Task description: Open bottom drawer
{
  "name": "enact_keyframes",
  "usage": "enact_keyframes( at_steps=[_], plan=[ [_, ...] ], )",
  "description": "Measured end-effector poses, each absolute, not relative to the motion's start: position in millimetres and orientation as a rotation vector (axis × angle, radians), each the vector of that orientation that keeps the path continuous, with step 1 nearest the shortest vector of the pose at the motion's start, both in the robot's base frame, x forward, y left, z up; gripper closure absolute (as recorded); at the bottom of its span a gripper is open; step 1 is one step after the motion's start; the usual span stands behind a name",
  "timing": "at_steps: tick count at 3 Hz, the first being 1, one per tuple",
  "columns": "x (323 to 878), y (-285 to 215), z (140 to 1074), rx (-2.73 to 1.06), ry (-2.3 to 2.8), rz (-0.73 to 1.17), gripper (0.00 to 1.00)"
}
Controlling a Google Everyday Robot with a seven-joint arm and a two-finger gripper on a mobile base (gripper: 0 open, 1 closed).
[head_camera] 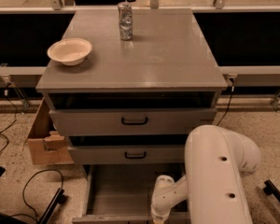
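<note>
The lowest, slim-fronted grey bottom drawer (pixel 123 190) is seen drawn well out at the foot of the grey three-drawer cabinet (pixel 177 64). The white arm's gripper (pixel 157 218) is held at that drawer's front edge. Whether it is clamped cannot be told. A cream round bowl (pixel 70 51) and a silver can (pixel 125 21) are set on the cabinet's top.

I see the bowl (pixel 69 51) left on the counter (pixel 172 59), the can (pixel 125 21) behind it rightward; my end effector (pixel 159 215) is at the bottom drawer (pixel 123 192)'s front.
</note>
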State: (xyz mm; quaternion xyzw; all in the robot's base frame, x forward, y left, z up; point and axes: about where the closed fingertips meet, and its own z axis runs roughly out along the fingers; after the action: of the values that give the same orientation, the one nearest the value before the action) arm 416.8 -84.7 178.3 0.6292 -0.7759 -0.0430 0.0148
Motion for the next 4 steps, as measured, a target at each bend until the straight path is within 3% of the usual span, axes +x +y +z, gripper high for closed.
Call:
enact_keyframes(
  at_steps=[3, 4],
  plan=[
    [399, -95, 181, 1.943, -2.433, -0.124, 1.00],
    [368, -113, 187, 1.894, -2.476, -0.125, 1.00]
  ],
)
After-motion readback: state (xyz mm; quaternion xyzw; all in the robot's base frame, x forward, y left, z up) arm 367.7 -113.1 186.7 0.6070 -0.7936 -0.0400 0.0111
